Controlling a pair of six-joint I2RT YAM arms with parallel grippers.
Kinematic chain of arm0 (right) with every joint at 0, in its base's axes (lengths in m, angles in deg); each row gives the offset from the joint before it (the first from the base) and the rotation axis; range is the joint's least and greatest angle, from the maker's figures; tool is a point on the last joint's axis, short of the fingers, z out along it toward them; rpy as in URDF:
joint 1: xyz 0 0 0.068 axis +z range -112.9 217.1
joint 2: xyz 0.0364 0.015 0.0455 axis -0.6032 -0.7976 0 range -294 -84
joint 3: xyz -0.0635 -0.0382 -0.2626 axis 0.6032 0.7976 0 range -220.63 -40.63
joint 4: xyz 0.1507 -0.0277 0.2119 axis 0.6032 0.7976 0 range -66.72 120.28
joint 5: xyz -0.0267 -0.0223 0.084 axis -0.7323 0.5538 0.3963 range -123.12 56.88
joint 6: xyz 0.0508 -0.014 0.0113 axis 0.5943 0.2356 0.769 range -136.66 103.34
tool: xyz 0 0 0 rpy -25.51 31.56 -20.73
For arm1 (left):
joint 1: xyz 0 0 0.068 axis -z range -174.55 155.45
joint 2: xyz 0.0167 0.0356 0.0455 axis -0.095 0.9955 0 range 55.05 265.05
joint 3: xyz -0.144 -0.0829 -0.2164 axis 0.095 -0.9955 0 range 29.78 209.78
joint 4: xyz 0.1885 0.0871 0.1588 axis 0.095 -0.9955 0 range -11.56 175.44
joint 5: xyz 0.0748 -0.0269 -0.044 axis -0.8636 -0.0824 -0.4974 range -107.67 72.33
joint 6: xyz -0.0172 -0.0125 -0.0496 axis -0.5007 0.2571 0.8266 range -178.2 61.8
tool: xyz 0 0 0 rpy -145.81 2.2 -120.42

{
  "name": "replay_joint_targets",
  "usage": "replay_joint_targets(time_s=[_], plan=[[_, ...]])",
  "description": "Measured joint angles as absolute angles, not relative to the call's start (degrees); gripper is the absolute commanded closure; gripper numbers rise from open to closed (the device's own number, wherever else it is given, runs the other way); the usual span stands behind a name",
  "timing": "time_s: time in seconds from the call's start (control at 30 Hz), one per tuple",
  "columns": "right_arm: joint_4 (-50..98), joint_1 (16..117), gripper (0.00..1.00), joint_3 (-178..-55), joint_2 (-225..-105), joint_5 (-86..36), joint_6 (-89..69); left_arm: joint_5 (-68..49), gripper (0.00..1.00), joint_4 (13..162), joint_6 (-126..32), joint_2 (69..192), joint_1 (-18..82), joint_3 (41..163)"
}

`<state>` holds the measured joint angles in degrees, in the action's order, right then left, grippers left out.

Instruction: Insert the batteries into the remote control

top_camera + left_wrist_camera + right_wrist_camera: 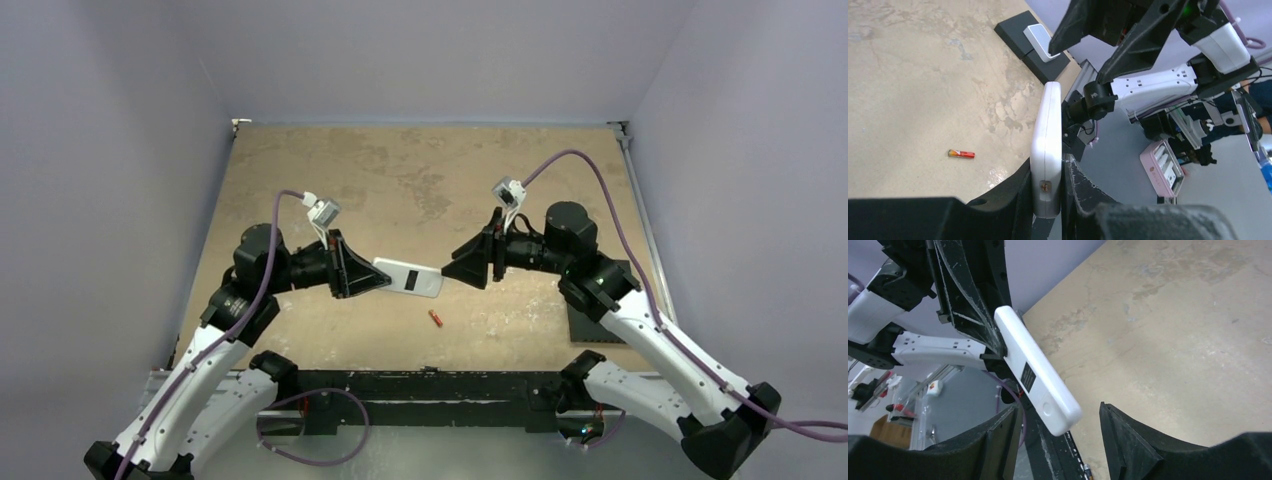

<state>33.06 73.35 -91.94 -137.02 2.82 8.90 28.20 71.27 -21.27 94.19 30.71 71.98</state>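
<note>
While the left end effector (372, 272) pinches one short end of the remote control (408, 278), pads pressed on its two broad faces, the remote hangs clear of the bench (400, 170), over the middle and nearer the near edge than the far one. Its plain white back, with a small dark label, faces upward in the top view. The right end effector (452, 272) is spread wide, its fingers (1120, 432) standing off either side of the remote's free end without touching it.

One red battery (435, 319) lies loose on the bench, just nearward of the remote and close to the middle of the near edge. No second battery can be made out with certainty.

Judging from this, loading has not begun. The remote is lifted and presented, but no cell is inside it as far as can be seen. Whether the compartment cover is on or off cannot be told. Opening the back, picking up the battery and seating it all appear to remain.
</note>
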Motion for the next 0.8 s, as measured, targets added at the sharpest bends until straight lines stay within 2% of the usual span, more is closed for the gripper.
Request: replay_joint_targets(time_s=[0.4, 0.8], plan=[[33.48, 73.35, 0.34, -84.77, -128.82, -4.02, 13.30, 21.20, 1.00, 74.28, -13.75, 90.43, 30.71, 68.63], [23.80, 73.72, 0.34, -80.03, -130.94, -4.98, 22.26, 18.89, 1.00, 77.56, -8.31, 87.76, 30.71, 67.82]])
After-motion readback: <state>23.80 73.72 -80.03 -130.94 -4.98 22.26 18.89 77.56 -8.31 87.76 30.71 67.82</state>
